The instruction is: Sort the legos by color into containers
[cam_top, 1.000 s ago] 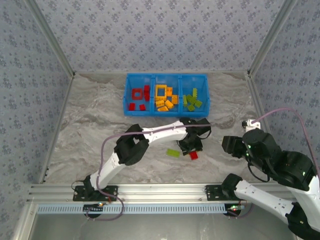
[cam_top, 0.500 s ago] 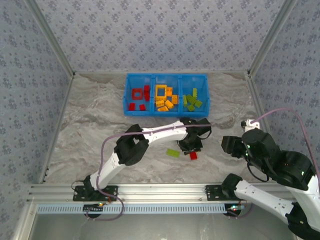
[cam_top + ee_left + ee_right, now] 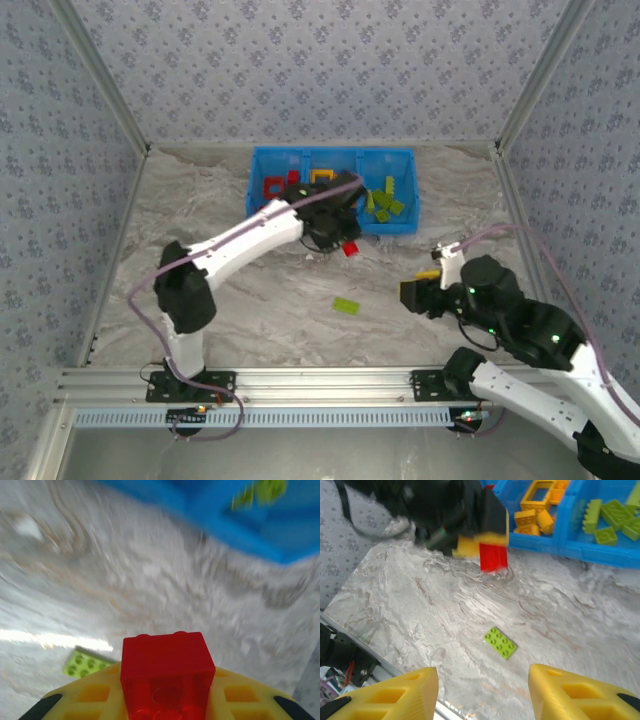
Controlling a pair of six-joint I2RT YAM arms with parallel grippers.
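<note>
Left claw point(image 3: 346, 246) is clamped on a red brick point(image 3: 167, 672), held off the table point(image 3: 200, 260) just below the near edge of the blue tray point(image 3: 330, 150), around the centre of the overhead view. Right claw point(image 3: 481, 692) is partly open with nothing between its fingers point(image 3: 400, 695), at the lower right of the overhead view. A loose green brick point(image 3: 346, 306) lies flat on the table between the claws, apart from the tray. Tray holds red pieces point(image 3: 272, 187) on the left, orange-yellow pieces point(image 3: 535, 517) in the middle and green pieces point(image 3: 385, 200) on the right.
</note>
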